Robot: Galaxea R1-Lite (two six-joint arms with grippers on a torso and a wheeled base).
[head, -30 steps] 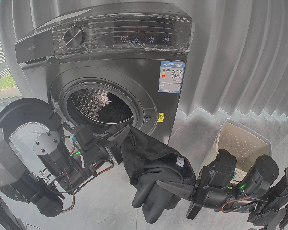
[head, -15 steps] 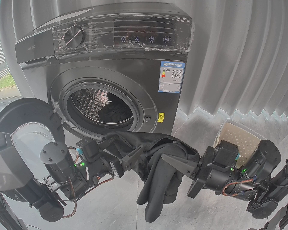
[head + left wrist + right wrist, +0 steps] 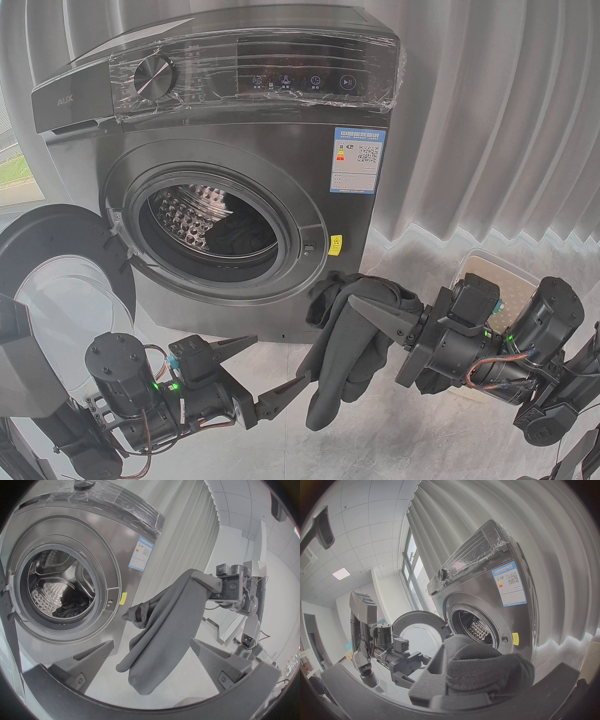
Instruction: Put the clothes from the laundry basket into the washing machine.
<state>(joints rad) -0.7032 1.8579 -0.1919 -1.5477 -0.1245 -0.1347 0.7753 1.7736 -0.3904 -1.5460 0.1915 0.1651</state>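
Left hand [image 3: 281, 359]: open, holding nothing, low before the washing machine [image 3: 250, 144].
Right hand [image 3: 370, 317]: gripping a dark garment [image 3: 340, 365] right of the open door [image 3: 56, 244].

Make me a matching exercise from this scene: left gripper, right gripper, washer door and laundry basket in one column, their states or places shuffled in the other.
1. left gripper
2. right gripper
3. washer door
4. laundry basket

A. swung wide on its hinge
B. standing by the curtain
C. fingers shut on the dark garment
D. fingers open, holding nothing

Pairs: 1-D, 2-C, 3-A, 4-B
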